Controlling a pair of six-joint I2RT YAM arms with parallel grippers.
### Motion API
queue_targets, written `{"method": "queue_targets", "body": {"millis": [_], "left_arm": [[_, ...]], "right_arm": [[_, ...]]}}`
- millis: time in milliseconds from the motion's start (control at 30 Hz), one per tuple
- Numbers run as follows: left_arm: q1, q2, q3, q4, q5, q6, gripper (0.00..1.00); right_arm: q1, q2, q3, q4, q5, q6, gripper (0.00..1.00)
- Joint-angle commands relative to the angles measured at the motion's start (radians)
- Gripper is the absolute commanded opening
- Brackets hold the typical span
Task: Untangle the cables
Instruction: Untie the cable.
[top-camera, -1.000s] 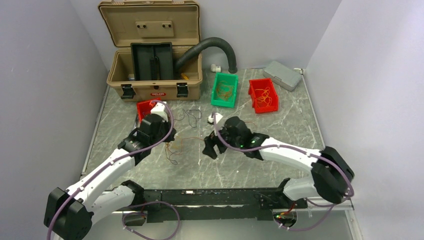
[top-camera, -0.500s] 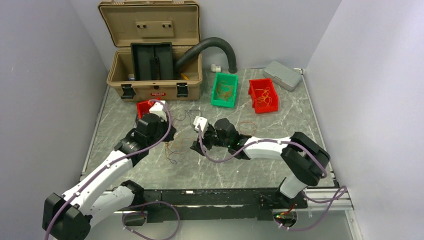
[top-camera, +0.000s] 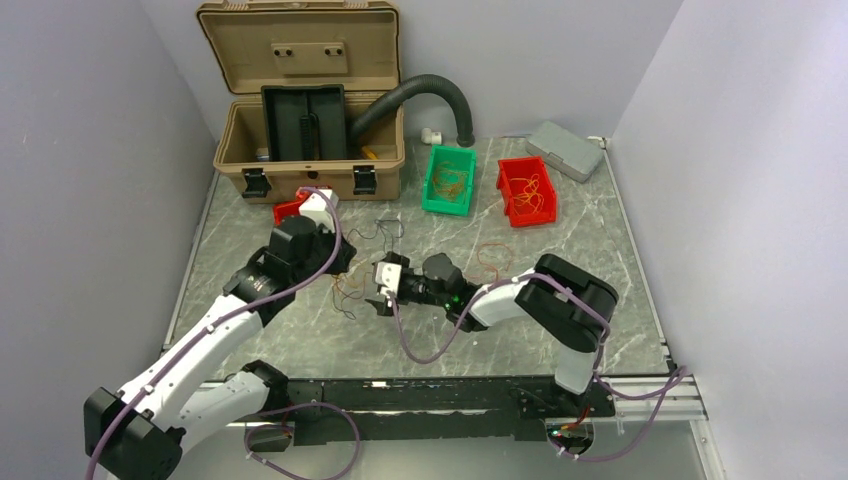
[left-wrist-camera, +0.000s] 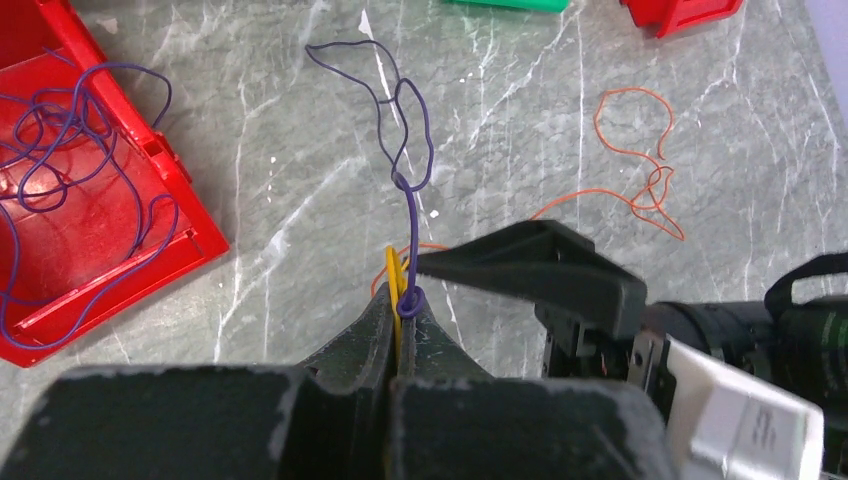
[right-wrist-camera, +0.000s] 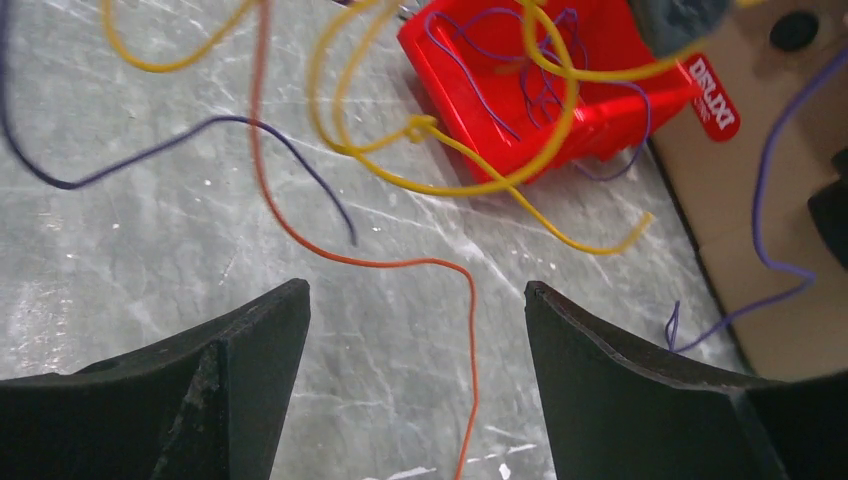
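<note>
Cables (top-camera: 350, 285): small loose tangle hanging from the left gripper above the table (top-camera: 560, 320), between the two wrists. The left gripper (left-wrist-camera: 400, 310) is clamped tight on it, pinching a yellow strand (left-wrist-camera: 395, 280) and a purple strand (left-wrist-camera: 415, 170). The purple one runs straight ahead of the fingertips, then loops.

Right gripper (right-wrist-camera: 415, 300): jaws wide apart, holding nothing, just beside the left fingertips. It is the arm free to pull.

Key relation: an orange strand (right-wrist-camera: 385, 265) lies ahead of the right fingers and trails back between them, its long axis roughly along the approach.

The left wrist view shows the pinch. Only the right wrist view shows the yellow loops hanging ahead, in front of the red bin (right-wrist-camera: 600, 110).
</note>
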Motion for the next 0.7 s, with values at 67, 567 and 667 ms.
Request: {"method": "queue_targets", "body": {"millis": [67,567,667], "left_arm": [[-0.003,0.021,0.050,-0.005,0.029,0.016,0.00],[-0.003,0.017,0.086,-0.038,0.018,0.013,0.00],[-0.003,0.004,0.080,-0.051,-0.047,0.004,0.00]], "right_arm": [[0.061,0.008,-0.033,0.200,-0.008,-0.101,0.79],[0.116,-0.060,-0.196,0.394,0.197,0.029,0.00],[0.117,-0.152,-0.296,0.423,0.361,0.130,0.00]]}}
